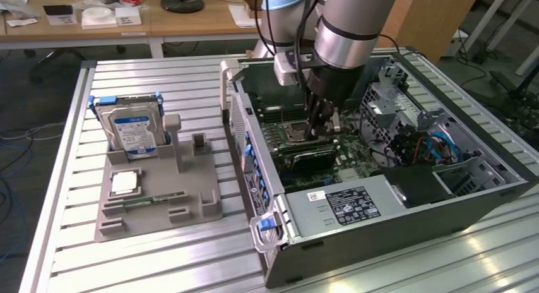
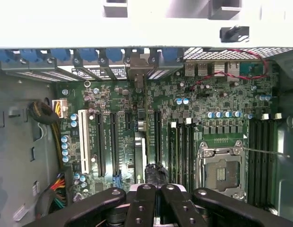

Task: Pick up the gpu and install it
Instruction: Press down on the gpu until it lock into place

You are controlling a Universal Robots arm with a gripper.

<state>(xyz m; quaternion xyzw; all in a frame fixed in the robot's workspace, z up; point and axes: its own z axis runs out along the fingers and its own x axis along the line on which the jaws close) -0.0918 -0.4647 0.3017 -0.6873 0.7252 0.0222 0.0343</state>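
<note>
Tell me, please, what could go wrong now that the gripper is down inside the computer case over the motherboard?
1. The shut gripper sits low over the motherboard, beside the open CPU socket; a sideways slip could damage it.
2. The gpu stands edge-on among the expansion slots; if misaligned, downward pressure could stress the card or slot.
3. The arm fits closely inside the computer case, so its walls could be struck.

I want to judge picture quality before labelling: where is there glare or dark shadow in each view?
Exterior view: bright glare streaks on the ribbed aluminium table; the open black computer case is shadowed inside under the arm. Wrist view: the pale case edge is washed out, the green motherboard evenly lit, the black tool dark.
</note>
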